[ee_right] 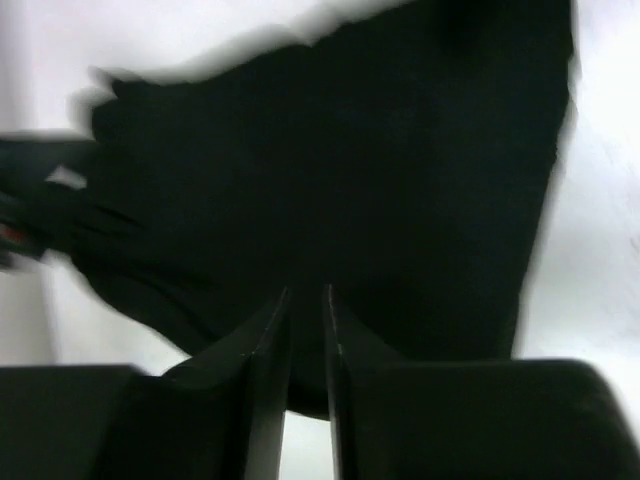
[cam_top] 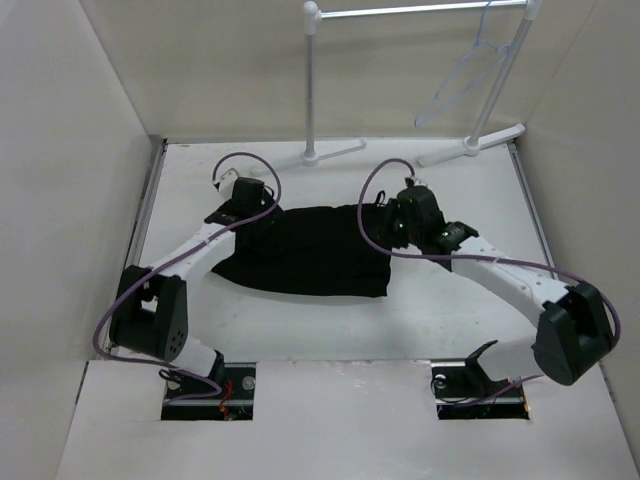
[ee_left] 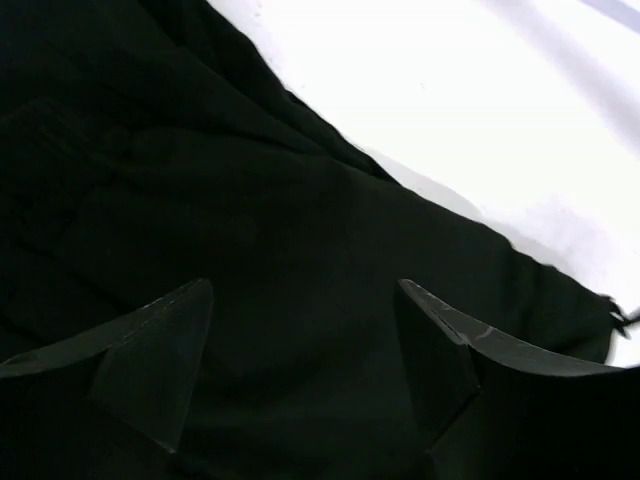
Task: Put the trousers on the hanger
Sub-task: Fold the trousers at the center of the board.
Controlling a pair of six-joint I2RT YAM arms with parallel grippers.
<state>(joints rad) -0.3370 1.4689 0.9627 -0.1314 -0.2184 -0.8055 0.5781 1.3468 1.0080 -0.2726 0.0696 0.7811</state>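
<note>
Overhead view: even, soft light, sharp, w/ faint shadows on the white counter (cam_top: pixel 300 320). Left wrist cam: counter blown out to glare. Right wrist cam: motion-blurred, esp. edges of the black trousers (ee_right: pixel 400 180), detail lost.

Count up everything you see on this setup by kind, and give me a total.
Black trousers: 1
Hanger: 1
Garment rack: 1
Robot arms: 2
Total: 5

Left arm (cam_top: pixel 190 255), right arm (cam_top: pixel 510 275): white links, black joints, purple cable loops (cam_top: pixel 245 160) 12 o'clock of wrists; fingers (ee_left: pixel 150 340) black wedges.
</note>
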